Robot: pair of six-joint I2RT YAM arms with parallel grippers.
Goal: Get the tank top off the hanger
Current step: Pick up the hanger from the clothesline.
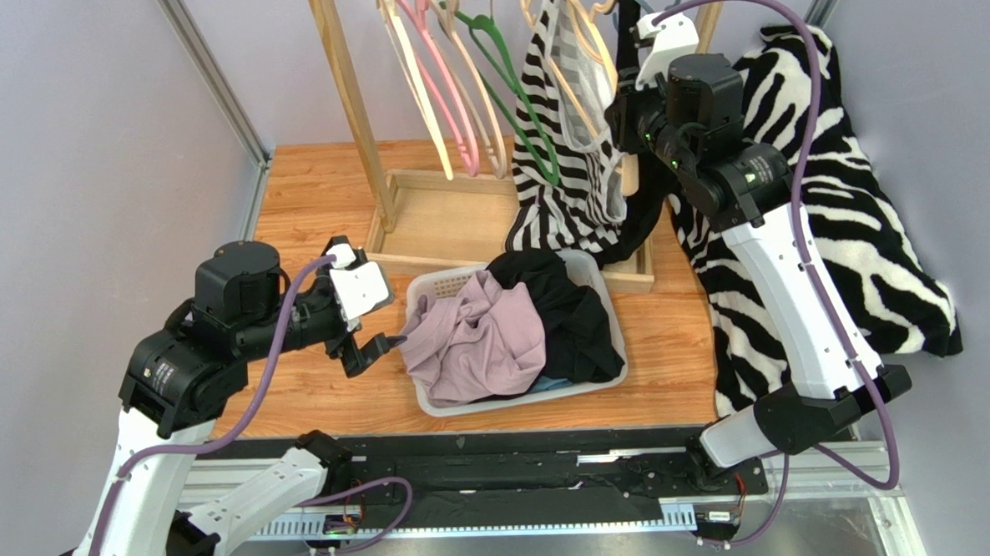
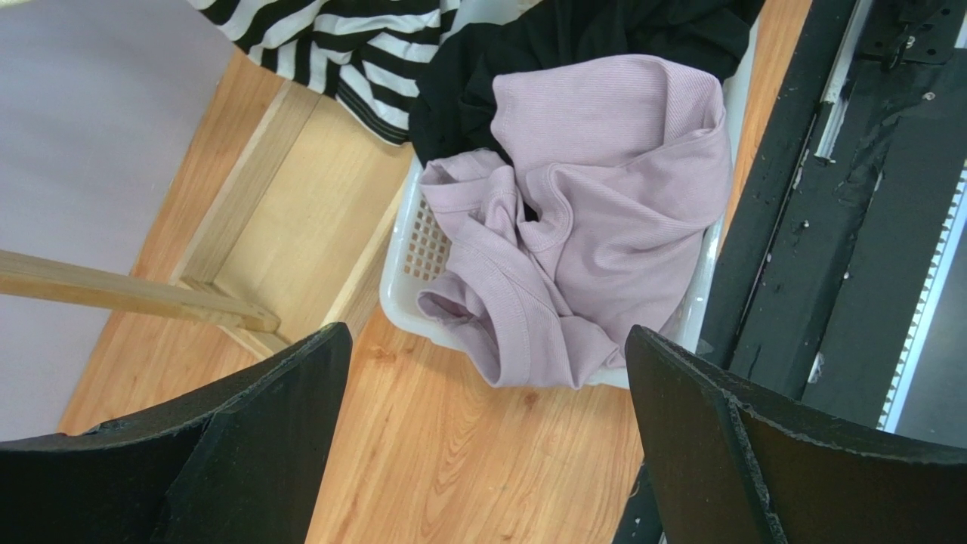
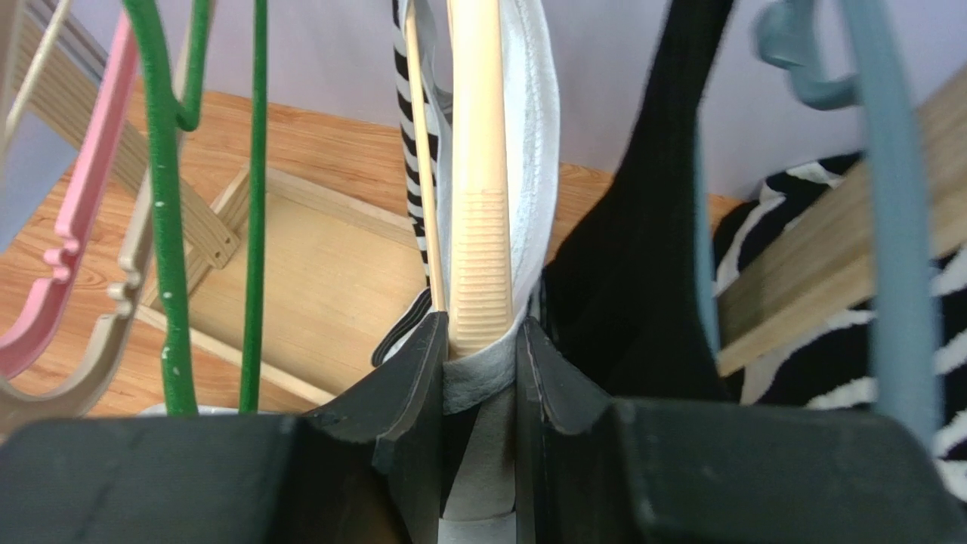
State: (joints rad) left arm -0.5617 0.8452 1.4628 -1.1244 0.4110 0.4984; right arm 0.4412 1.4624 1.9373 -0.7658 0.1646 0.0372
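Note:
The zebra-striped tank top (image 1: 567,162) with white trim hangs on a cream hanger (image 1: 597,48) on the wooden rack. My right gripper (image 1: 631,103) is up at the hanger's right shoulder. In the right wrist view my right gripper (image 3: 479,340) is shut on the tank top's white strap (image 3: 534,136), with the ribbed end of the hanger arm (image 3: 479,170) between the jaws. My left gripper (image 1: 384,346) is open and empty, high over the table beside the basket's left side. In the left wrist view my left gripper (image 2: 488,391) stands wide apart.
A white basket (image 1: 518,400) holds a pink garment (image 1: 478,335) and a black one (image 1: 570,306). Green (image 1: 511,89), pink (image 1: 441,80) and beige hangers hang empty on the rack. A black garment (image 3: 636,227) hangs on a blue hanger (image 3: 885,170). A zebra blanket (image 1: 861,212) lies at the right.

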